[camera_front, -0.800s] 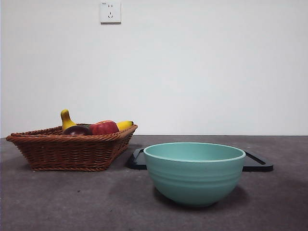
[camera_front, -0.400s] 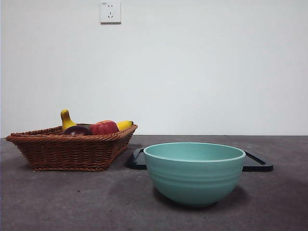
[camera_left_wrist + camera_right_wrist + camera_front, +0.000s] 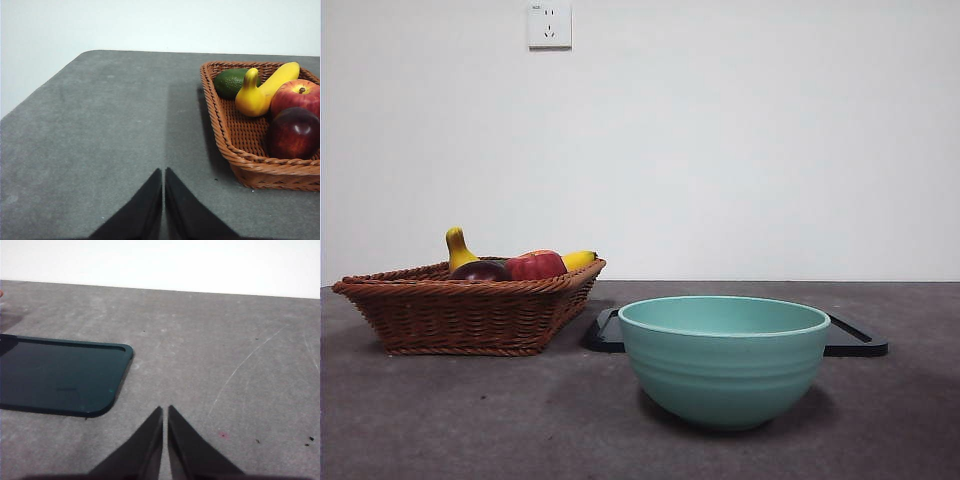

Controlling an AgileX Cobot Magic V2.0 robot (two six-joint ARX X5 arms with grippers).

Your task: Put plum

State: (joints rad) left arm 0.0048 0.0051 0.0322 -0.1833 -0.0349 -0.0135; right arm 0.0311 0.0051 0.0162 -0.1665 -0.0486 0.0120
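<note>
Low front camera, wrist cameras overhead, basket shared

From the front the basket wall hides most of the plum, only its top pokes over the rim. The apple and banana are half buried the same way. The black tray sits behind the bowl, so just its two ends show.

Neither claw shows up from the front at all. In the left wrist view the basket runs off the edge past the apple. Off to the side of the right gripper, the tray is cut off too.
</note>
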